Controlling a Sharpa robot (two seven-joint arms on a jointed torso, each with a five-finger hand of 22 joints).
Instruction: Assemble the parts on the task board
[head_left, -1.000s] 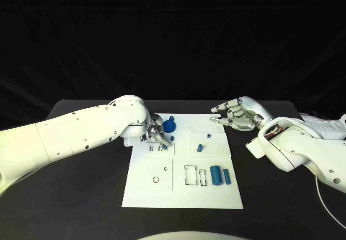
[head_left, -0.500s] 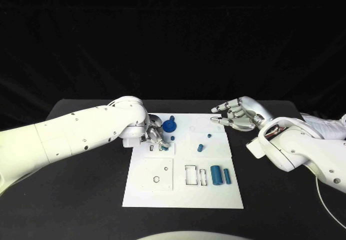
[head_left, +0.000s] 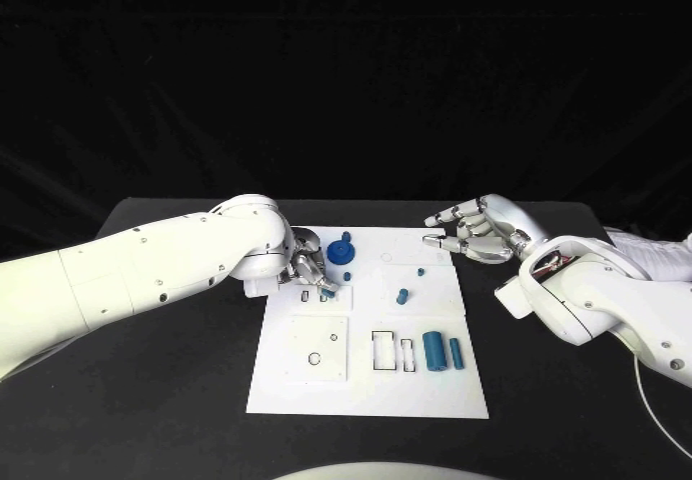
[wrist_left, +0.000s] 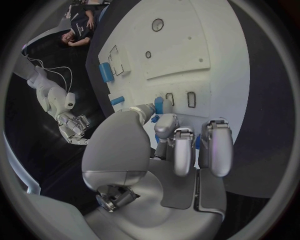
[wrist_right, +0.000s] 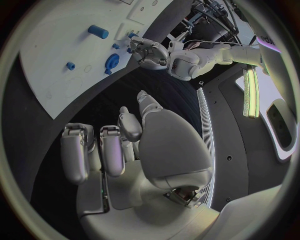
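Note:
The white task board lies in the middle of the table. My left hand is over its far left corner, fingers curled down at two small slots. It pinches a small blue part between thumb and fingers. A round blue knob stands just beside that hand. A short blue peg and a tiny blue piece sit mid-board. Two blue cylinders lie near the right edge. My right hand hovers at the far right corner, fingers loosely apart and holding nothing.
The board also has a square plate with two holes and rectangular cut-outs at its near half. Black table surrounds the board on both sides. My left forearm reaches across the table's left part.
My left hand's fingers have shifted very slightly over the slots. The right hand and the loose parts have stayed where they were.

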